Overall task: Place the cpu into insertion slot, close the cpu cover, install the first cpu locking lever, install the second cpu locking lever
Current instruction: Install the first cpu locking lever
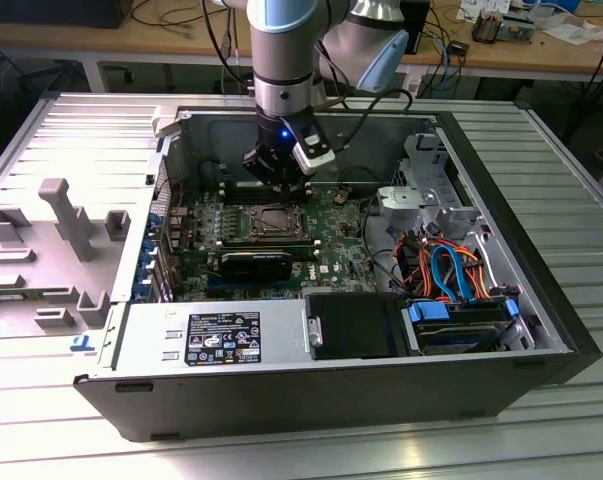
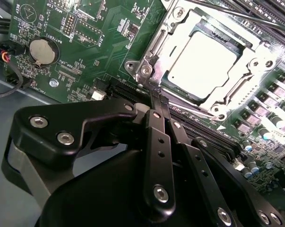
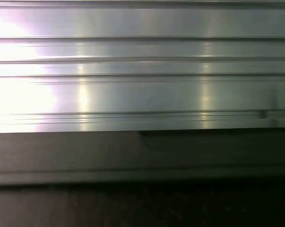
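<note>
Gripper [image 2: 157, 97] fingers are pressed together into one narrow black blade with no gap between them in the second wrist view, and nothing is held between them. The joined tips sit at one corner of the socket, touching or just short of the metal bracket with a screw head there; which of the two, I cannot tell. In the exterior view the gripper [image 1: 279, 178] hangs straight down from the arm over the far edge of the socket, inside the open computer case [image 1: 541, 300].

Just beyond the fingertips lies the cpu [image 2: 203, 64], flat in its slot, its pale metal top facing up. It is square, so it has no real long axis; in the second wrist view its edges run diagonally. The cpu cover [image 2: 248, 66] lies down around it, its silvery frame overlapping the chip's edges and its open middle showing the top. Both sit on the green motherboard [image 2: 85, 52], with a round coin battery [image 2: 42, 51] well off to one side. In the exterior view the socket [image 1: 272, 220] lies near the board's middle.
</note>
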Robot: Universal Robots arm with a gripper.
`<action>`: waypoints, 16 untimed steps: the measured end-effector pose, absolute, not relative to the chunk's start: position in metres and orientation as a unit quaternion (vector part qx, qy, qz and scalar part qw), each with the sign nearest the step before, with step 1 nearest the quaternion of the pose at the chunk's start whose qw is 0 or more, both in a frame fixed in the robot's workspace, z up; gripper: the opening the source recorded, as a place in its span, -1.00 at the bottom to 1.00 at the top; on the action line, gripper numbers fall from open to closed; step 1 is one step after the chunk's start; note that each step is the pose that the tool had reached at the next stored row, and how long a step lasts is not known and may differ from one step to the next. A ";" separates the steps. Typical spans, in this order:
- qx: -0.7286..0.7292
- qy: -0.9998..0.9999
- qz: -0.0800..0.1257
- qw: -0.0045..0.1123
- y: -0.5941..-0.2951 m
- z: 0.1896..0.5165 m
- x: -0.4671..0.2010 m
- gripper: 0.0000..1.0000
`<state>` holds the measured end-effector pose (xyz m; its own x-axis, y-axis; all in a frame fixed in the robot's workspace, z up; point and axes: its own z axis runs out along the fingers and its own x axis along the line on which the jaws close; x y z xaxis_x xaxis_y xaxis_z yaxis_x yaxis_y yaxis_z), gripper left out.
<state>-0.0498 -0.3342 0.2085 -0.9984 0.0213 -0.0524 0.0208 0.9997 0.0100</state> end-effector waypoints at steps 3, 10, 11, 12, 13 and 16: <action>0.011 1.000 0.005 0.026 -0.334 0.208 -0.050 -0.79; 0.011 1.000 0.005 0.026 -0.334 0.208 -0.050 -0.79; 0.011 1.000 0.005 0.026 -0.334 0.207 -0.050 -0.79; 0.011 1.000 0.005 0.026 -0.334 0.207 -0.050 -0.79; 0.011 1.000 0.005 0.026 -0.334 0.207 -0.050 -0.79; 0.011 1.000 0.005 0.026 -0.334 0.208 -0.050 -0.79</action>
